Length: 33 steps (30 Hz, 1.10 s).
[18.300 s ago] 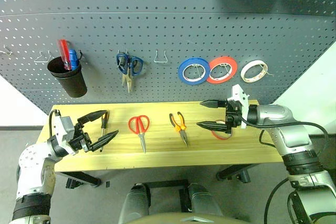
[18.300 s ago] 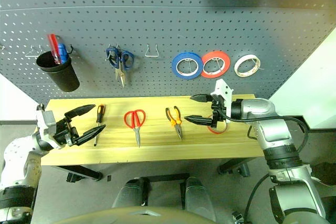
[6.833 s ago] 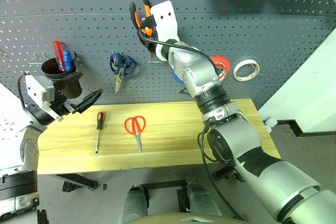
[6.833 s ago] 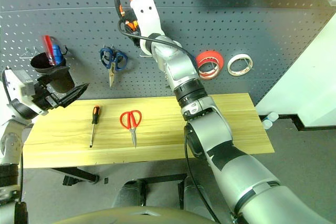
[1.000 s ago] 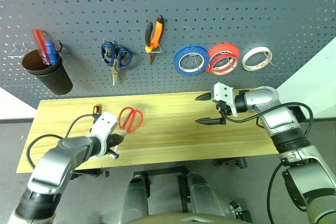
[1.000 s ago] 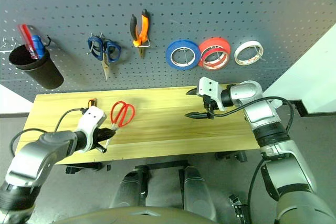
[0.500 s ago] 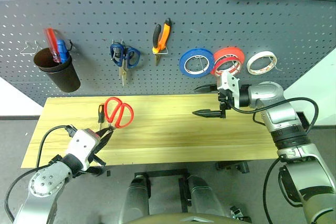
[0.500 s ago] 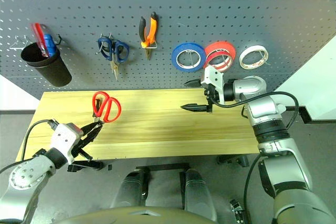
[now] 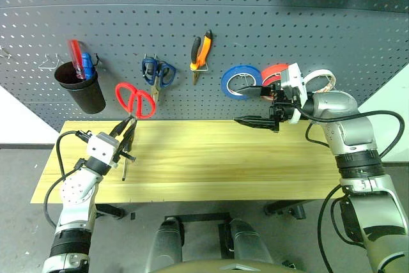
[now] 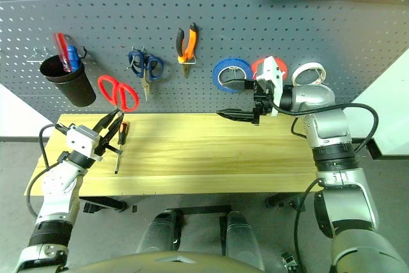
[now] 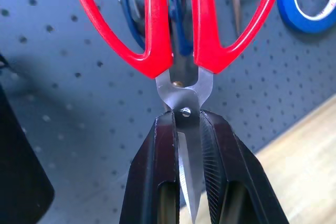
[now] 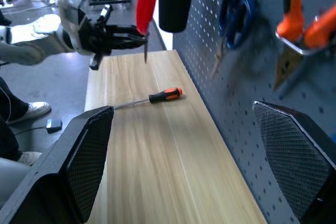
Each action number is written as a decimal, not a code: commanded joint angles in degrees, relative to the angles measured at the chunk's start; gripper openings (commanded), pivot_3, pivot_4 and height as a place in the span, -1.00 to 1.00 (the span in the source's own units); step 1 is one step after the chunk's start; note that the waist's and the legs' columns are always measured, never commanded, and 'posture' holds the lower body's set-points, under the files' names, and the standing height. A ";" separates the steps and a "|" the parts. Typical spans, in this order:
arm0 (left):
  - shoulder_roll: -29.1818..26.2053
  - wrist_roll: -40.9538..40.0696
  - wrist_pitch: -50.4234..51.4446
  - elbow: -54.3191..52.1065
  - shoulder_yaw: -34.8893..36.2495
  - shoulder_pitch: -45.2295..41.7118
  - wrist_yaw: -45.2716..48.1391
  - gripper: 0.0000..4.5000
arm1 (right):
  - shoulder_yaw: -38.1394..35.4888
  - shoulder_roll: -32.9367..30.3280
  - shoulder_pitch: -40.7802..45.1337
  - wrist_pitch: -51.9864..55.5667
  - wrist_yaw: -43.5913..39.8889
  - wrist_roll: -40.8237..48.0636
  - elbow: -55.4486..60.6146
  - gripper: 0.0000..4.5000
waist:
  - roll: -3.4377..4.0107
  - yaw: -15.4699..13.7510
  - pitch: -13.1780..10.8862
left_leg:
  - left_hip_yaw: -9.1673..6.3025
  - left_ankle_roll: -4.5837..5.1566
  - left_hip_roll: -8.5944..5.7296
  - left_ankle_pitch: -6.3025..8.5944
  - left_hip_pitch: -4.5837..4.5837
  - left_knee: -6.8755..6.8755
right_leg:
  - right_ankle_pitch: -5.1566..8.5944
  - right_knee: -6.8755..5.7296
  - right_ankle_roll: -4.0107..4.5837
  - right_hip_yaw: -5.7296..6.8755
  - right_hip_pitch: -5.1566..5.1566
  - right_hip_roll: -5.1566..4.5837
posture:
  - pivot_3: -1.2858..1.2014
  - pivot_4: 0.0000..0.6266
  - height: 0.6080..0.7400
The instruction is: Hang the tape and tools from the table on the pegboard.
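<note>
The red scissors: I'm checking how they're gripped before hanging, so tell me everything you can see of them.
The red scissors have two glossy red loop handles, plastic by the look, and shiny metal blades joined by a small pivot screw. The blades are closed. The left hand is shut on them at the pivot, one black finger on each side, with the handles up and the tip pointing down. They are off the table, held in front of the pegboard between the black cup and the blue scissors. Nothing else touches them.

We note glossy red plastic scissors [image 11: 178,19] handles, bright steel blades; ribbed matt black fingers [image 11: 220,156]; smooth pale wood table [image 9: 211,164]; matt grey perforated pegboard [image 9: 255,36]
</note>
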<state>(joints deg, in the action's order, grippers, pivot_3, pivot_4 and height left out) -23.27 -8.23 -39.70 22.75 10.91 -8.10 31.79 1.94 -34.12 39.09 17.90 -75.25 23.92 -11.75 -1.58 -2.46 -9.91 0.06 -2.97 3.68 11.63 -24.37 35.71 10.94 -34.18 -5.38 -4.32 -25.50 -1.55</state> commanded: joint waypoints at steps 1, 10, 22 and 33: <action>0.09 -0.82 -4.54 3.42 -0.08 -3.15 0.30 -0.89 | -0.76 -1.54 -0.64 0.16 -0.41 0.51 3.11 1.00 | 0.06 -0.02 0.16 | 0.00 0.00 0.00 0.00 0.01 0.04 | -0.01 0.00 0.00 0.00 0.03 0.00 | 0.15 -0.76 1.00; -1.83 -1.90 6.41 -21.92 0.14 10.07 -2.85 -0.89 | -0.79 -1.22 -0.91 0.36 0.86 0.17 3.14 1.00 | 0.13 1.52 0.64 | 0.36 -0.01 0.10 0.01 0.17 0.27 | -0.23 -0.02 -0.04 -0.20 0.15 -0.03 | 0.15 -0.77 1.00; 0.67 2.24 28.61 -32.96 -3.47 3.10 -10.77 -0.89 | -0.10 -1.85 -3.32 -0.20 1.77 -1.14 4.63 1.00 | 0.23 1.84 1.43 | 0.35 0.01 0.13 0.00 0.31 0.33 | -0.42 0.04 -0.07 -0.19 0.23 0.05 | 0.13 -0.76 1.00; 1.34 4.22 45.29 -36.98 -4.72 1.34 -14.34 -0.89 | 0.66 -1.60 -3.36 -1.41 1.95 -2.81 3.81 1.00 | 0.22 1.74 1.47 | 0.34 0.01 0.12 0.00 0.32 0.43 | -0.42 0.00 -0.08 -0.23 0.26 0.06 | 0.13 -0.76 1.00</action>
<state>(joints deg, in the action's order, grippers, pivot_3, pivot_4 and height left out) -21.92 -4.80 4.03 -11.67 6.33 -5.23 18.33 2.96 -35.23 35.03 17.68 -73.40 21.03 -9.07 -1.36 -0.72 -8.44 0.40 -2.96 3.81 11.63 -24.05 36.13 10.52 -34.19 -5.46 -4.55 -25.25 -1.49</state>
